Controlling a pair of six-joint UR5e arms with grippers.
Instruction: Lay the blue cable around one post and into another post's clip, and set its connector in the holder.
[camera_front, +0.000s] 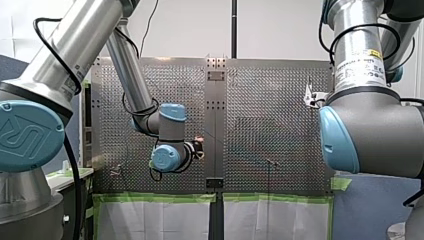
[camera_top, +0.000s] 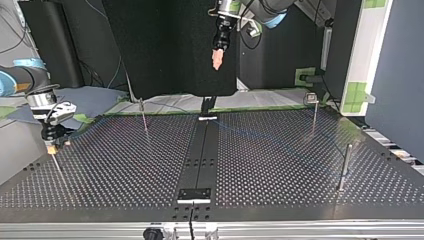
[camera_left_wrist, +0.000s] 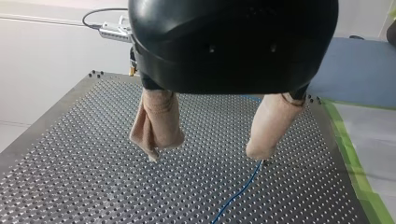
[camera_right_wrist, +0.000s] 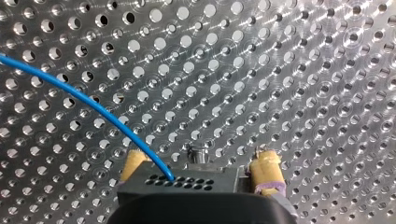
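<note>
1. Grippers first: my left gripper (camera_left_wrist: 207, 153) hangs above the perforated table (camera_left_wrist: 70, 177) with its beige pads (camera_left_wrist: 159, 126) spread apart and nothing between them. In the top view it sits high in the upper middle of the frame.
2. The blue cable (camera_left_wrist: 233, 198) lies flat on the table beneath that gripper, under 1 pad rather than centred in the gap.
3. My right gripper (camera_right_wrist: 198, 162) sits low at the top view's left, over a thin post (camera_top: 56, 162). Its yellow pads (camera_right_wrist: 265, 163) stand apart. The cable runs in between them and ends at the black block with holes in front of the gripper's body. A small metal piece (camera_right_wrist: 198, 153) also shows there; I cannot tell whether it is the connector or the post's top.
4. The step in hand looks like a pickup by the left gripper. It should shift sideways until both pads straddle the cable, descend straight, and close only near the surface.
5. The likely risks are that a thin cable lying flat may slip the pads, and that lifting without slack may tug the right-hand end.
</note>
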